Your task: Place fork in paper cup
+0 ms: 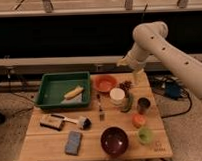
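The fork [100, 107] lies flat near the middle of the wooden table [41, 144], dark handle pointing away, tines toward the front. The white paper cup [117, 96] stands upright just to its right, mouth open. My gripper [136, 77] hangs from the bent white arm [149, 37] over the table's back right edge, above and behind the paper cup, well away from the fork. It holds nothing that I can see.
A green tray [50, 90] holding a yellow item sits back left. An orange bowl [104, 83], dark metallic cup [143, 104], green vegetable [129, 101], orange object [138, 119], green cup [144, 135], dark red bowl [114, 140], brush [71, 120] and blue sponge [73, 142] surround the fork.
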Motion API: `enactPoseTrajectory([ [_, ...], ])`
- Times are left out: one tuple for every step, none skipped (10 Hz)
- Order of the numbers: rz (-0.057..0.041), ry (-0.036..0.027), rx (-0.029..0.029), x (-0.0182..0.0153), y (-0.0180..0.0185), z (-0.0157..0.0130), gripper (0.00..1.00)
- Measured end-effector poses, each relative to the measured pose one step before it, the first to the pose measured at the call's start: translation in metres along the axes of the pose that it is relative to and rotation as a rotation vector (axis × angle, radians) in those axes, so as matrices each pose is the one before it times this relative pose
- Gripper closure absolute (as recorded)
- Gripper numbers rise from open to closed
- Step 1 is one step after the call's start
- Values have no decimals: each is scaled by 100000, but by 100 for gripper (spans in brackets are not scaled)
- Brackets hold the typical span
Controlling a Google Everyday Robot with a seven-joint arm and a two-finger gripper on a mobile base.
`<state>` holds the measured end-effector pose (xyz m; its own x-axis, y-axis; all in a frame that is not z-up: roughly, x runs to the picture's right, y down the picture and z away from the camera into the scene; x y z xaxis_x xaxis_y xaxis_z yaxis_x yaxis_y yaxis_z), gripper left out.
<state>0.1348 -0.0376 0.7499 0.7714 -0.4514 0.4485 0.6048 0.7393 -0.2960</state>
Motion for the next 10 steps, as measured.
enactPoseTrajectory([
  [-2212,-491,792,-768,-958,642,20],
  [-1919,-364,742,-544,-915,651,20],
  [-2476,-799,1138,-644,-1386,1105,20],
  [-1660,-1164,999,-247,-1246,1048,20],
  [-1127,-1349,685,-21,-1097,966,20],
  [-1179,-1358,462,-303,-890,973,20],
  [-1036,-821,15,-441,-515,817,20],
  [-951,-734,-138,-452,-448,838,20],
  [-563,-600,-307,-261,-288,726,20],
  [-787,-1232,-706,-345,-457,1302,20],
])
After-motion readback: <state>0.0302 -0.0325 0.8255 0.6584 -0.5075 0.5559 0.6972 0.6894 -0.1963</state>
